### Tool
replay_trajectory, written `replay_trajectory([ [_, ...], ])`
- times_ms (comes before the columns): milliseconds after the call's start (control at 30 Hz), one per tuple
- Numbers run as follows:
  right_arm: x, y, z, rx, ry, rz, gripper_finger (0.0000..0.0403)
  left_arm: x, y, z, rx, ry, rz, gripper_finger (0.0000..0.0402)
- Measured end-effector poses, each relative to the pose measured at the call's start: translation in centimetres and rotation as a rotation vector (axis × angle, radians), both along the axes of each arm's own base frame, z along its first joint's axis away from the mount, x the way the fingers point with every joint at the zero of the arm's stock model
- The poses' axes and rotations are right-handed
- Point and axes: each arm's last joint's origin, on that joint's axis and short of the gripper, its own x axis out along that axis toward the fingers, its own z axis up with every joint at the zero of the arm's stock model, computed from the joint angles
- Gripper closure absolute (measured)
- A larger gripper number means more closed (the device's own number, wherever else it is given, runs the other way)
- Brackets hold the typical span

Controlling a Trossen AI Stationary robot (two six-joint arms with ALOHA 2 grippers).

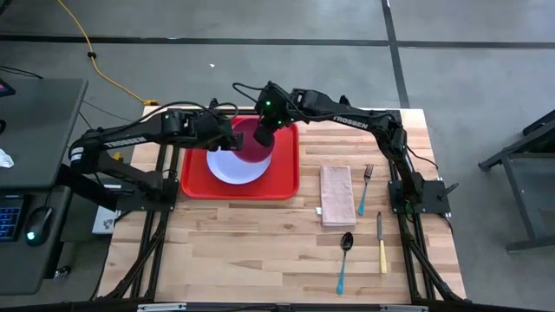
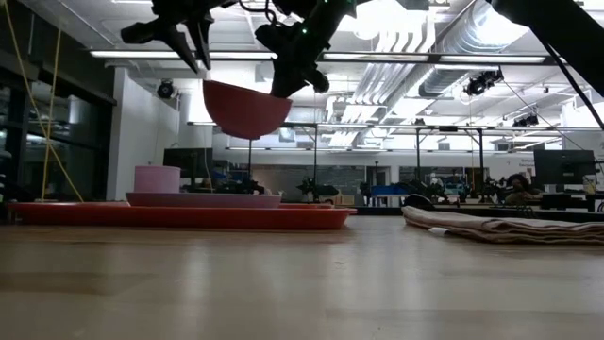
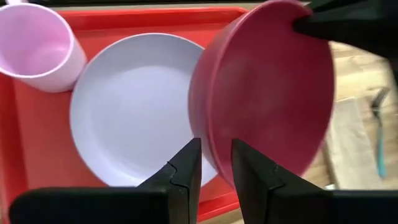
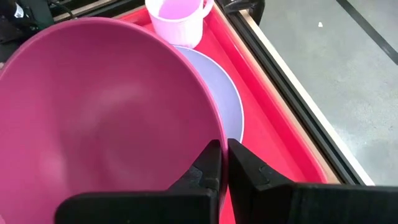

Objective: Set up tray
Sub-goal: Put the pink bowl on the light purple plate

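Right gripper pinched shut on red bowl rim, bowl aloft over lavender plate on red tray at table's far side, left gripper parted, empty, beside bowl.

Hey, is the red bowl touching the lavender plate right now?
Apart. The low view shows the red bowl hanging from the right gripper, with open background between it and the lavender plate on the tray.

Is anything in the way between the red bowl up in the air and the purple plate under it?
Nothing visible. The right claw is shut on the bowl's rim, holding it in the air above the plate on the tray. The pink cup stands off to the side.
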Motion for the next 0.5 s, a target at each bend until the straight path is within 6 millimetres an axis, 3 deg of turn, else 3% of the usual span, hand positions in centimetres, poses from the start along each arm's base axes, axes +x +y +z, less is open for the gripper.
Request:
replay_trajectory([
  [500,0.32,0.31,0.19,0.001,-0.031,0.008,0.0403,-0.05,0.82,-0.21,-0.020,0.007,0.037,0.0284],
])
